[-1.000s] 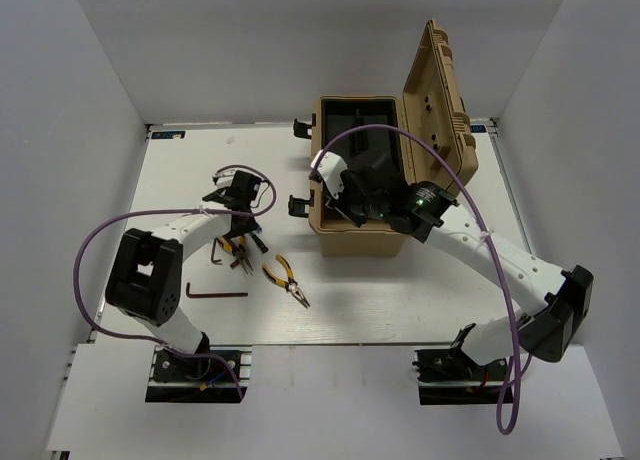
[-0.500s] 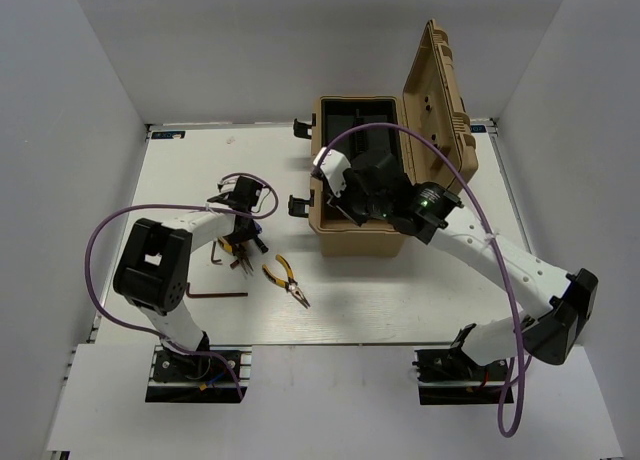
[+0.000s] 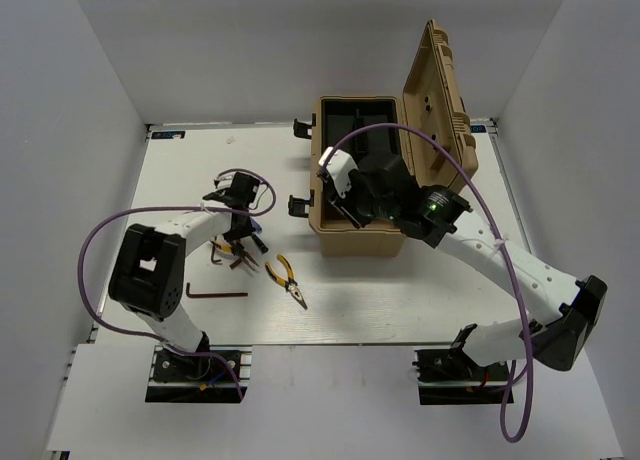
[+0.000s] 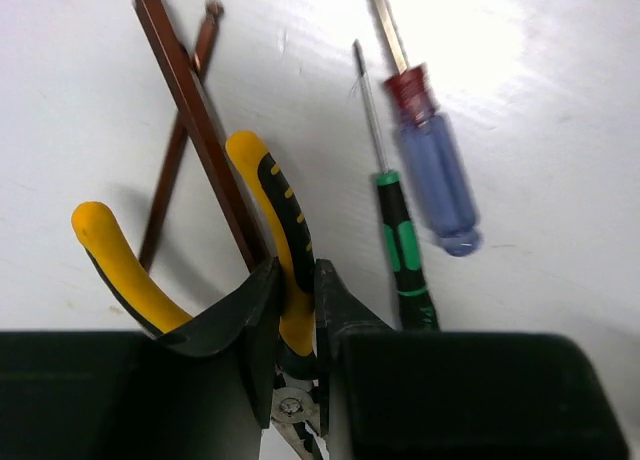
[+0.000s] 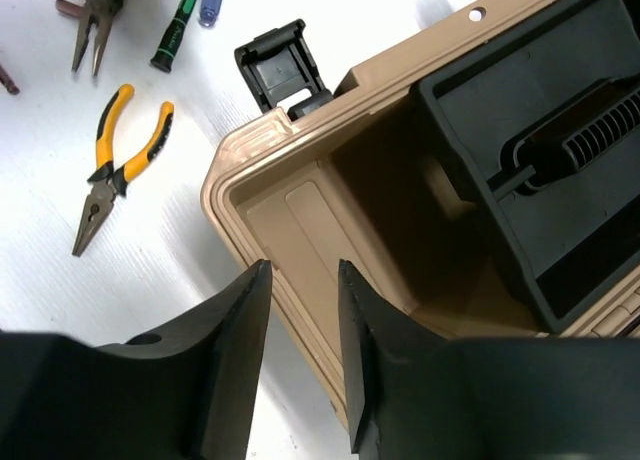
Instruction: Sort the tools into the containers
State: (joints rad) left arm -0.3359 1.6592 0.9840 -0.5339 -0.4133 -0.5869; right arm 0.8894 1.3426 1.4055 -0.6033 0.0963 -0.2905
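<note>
Your right tool (image 5: 303,270) has spread its jaws and now hangs empty over the near-left corner of the open toolbox (image 5: 290,215). Your left tool (image 4: 297,300) has narrowed onto one yellow-and-black handle of the pliers (image 4: 275,195). These lie on the desk (image 3: 400,290) well left of the toolbox, handles reaching away from the tool. The left arm is nearer, so I'd judge the carry runs rightward.

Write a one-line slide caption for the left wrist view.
Left gripper pinches a pliers handle; hex keys, blue screwdriver and green screwdriver lie alongside.
</note>
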